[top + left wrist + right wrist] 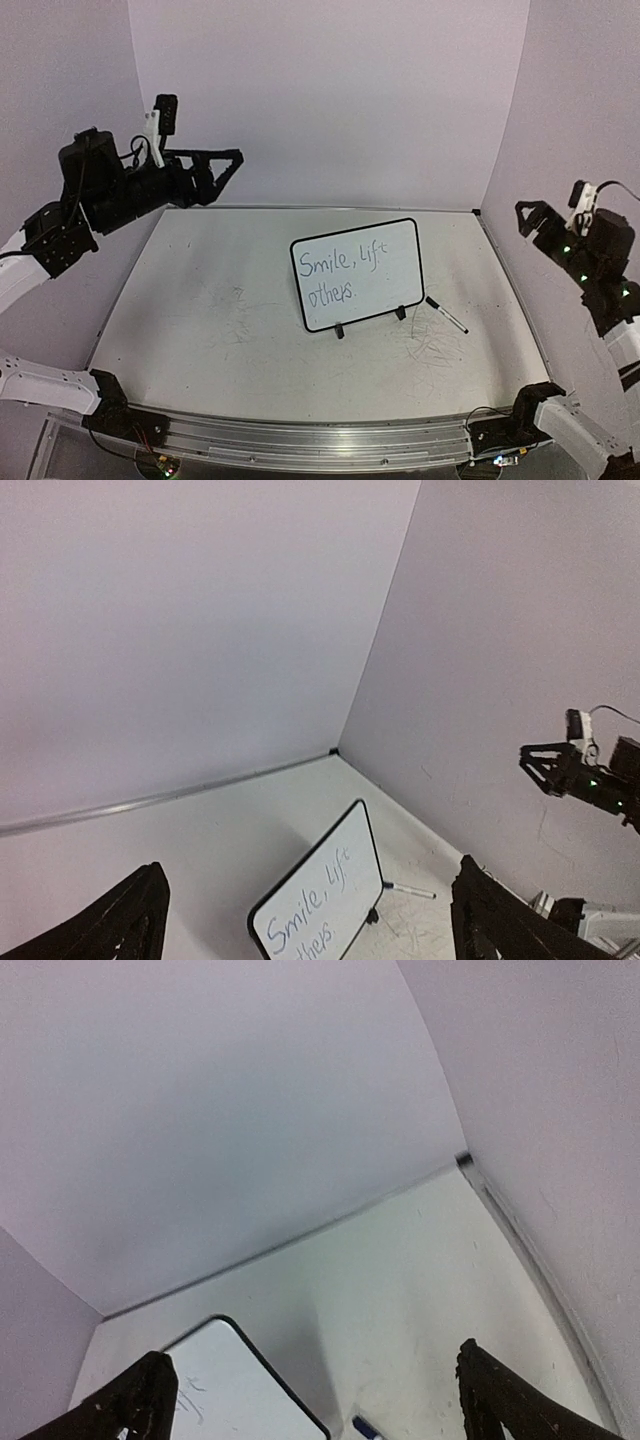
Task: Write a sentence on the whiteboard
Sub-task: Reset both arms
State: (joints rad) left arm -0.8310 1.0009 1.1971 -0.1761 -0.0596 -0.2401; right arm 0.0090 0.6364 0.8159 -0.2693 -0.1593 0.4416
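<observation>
The whiteboard (385, 250) stands on its two black feet mid-table, tilted back, and carries the sentence (340, 267) "Smile, lift others." in two lines. It also shows in the left wrist view (352, 845) with the sentence (308, 908) readable, and its corner shows in the right wrist view (230, 1385). A marker (446, 314) lies on the table just right of the board. My left gripper (220, 175) is open and empty, raised at the far left. My right gripper (530, 218) is open and empty, raised at the far right.
Faint grey scuff scribbles (430, 345) mark the white tabletop (200, 320) near the marker. Lilac walls close the back and both sides. The arm bases sit along the metal rail (320, 435) at the near edge.
</observation>
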